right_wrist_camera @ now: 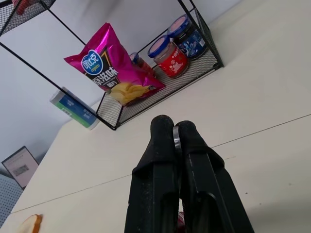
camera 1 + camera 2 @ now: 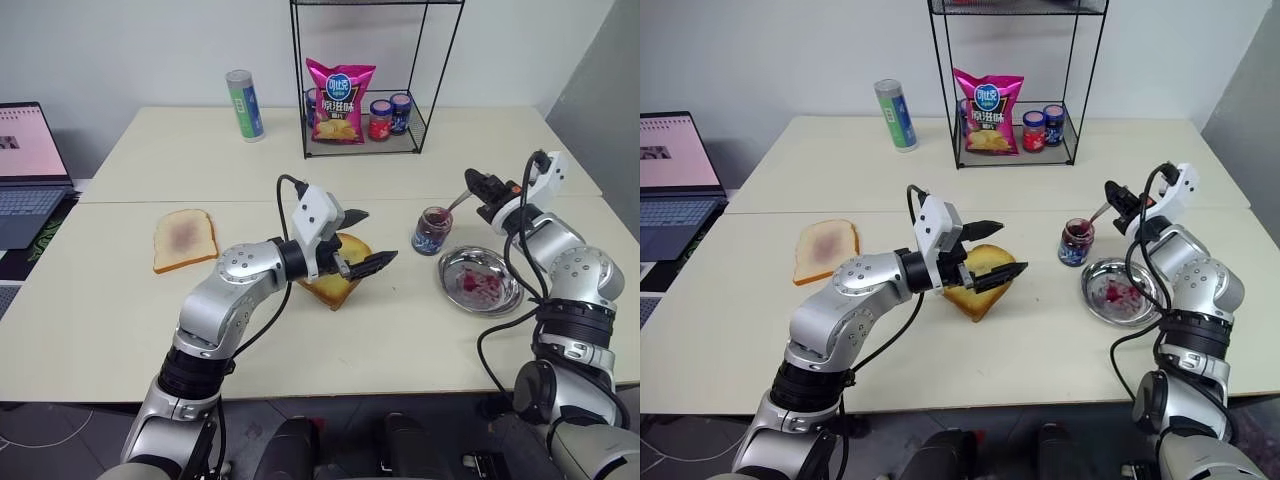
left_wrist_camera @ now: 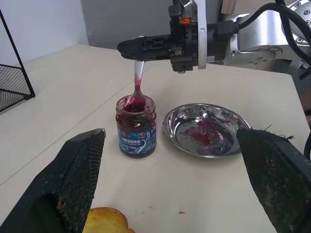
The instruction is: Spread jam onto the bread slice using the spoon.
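Observation:
The bread slice (image 2: 338, 284), golden with a brown crust, lies at the table's middle. My left gripper (image 2: 362, 240) hovers open well above the table; only a corner of the bread (image 3: 104, 221) shows beside one finger. To the right stands the small glass jar of dark jam (image 2: 432, 230). My right gripper (image 2: 478, 184) is shut on the handle of the silver spoon (image 3: 138, 77), which slants down with its bowl inside the jam jar (image 3: 136, 127). In the right wrist view the spoon handle (image 1: 177, 138) sits pinched between the shut fingers.
A round steel plate (image 2: 505, 290) smeared with jam sits right of the jar. A paler slice (image 2: 184, 238) lies at the left. At the back, a wire rack (image 2: 300, 120) holds a pink chips bag (image 2: 340, 100) and three lidded jars (image 2: 380, 118). A can (image 2: 244, 104) and a laptop (image 2: 25, 170) stand further left.

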